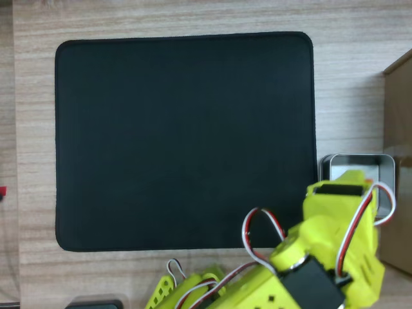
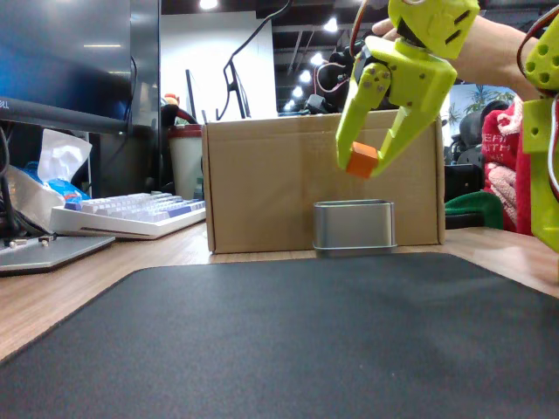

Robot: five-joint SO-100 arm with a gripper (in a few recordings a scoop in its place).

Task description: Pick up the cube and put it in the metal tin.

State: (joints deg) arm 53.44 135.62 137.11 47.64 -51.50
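cube (image 2: 361,161): small, orange, plain faces, tilted, held in the air between the jaws, above the metal tin, apart from it
metal tin (image 2: 354,226): shiny silver, low walls, rounded corners, upright on the worktop just beyond the black mat's edge

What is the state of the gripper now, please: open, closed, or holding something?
Gripper: closed on the orange cube, held in the air above the metal tin.

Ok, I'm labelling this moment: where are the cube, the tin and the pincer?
Cube (image 2: 361,161), fixed view, its front face.
Tin (image 2: 354,226), fixed view, its front wall.
Pincer (image 2: 364,165), fixed view, between the fingertips.
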